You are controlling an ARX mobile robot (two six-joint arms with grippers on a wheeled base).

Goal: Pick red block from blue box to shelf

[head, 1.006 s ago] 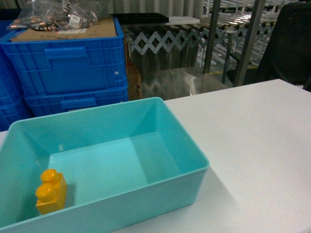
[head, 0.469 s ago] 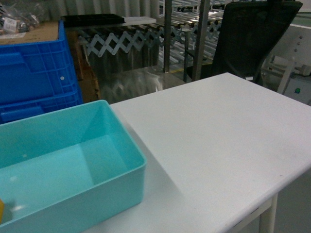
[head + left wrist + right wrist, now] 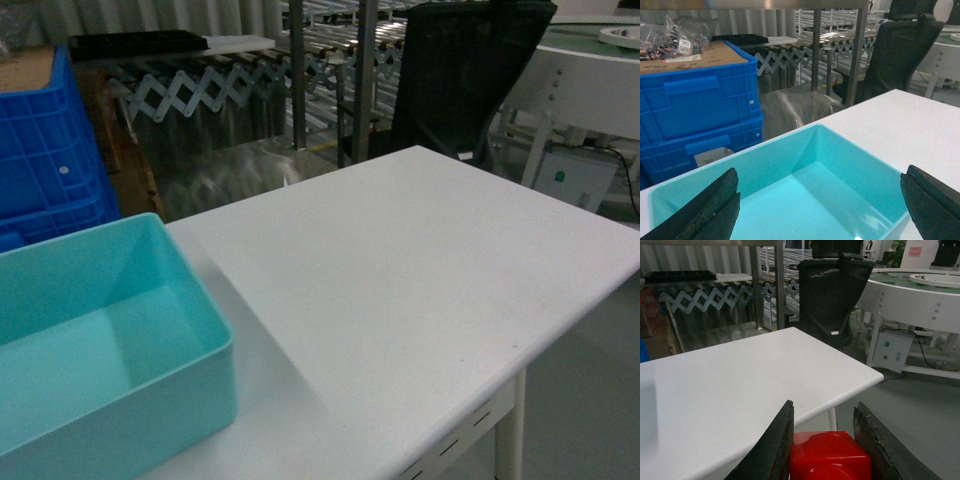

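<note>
A: We are starting at the right gripper (image 3: 823,440). Its 2 dark fingers (image 3: 771,450) are pinching the red block (image 3: 830,456) between them, one on each side of it, at the bottom of the right wrist view.

B: Agreed, and the block is sitting low in that view, out past the edge of the white table (image 3: 740,380), with grey floor showing behind it. How is the left gripper (image 3: 820,202) looking?

A: Its 2 black fingers (image 3: 705,210) are standing spread wide, one at each lower corner of the left wrist view, with nothing between them. They are hanging over the blue box (image 3: 790,150), whose turquoise floor is showing in the gap.

B: In the head view we are seeing neither gripper. The blue box (image 3: 200,330) is lying at the table's left end, cut off by the frame.

A: Behind it we are seeing stacked dark blue crates (image 3: 700,110), the top one carrying cardboard and clear bags.

B: Farther back, the shelf (image 3: 330,40) is showing its steel uprights and bar tiers, with a black mesh chair (image 3: 460,70) beside it.
</note>
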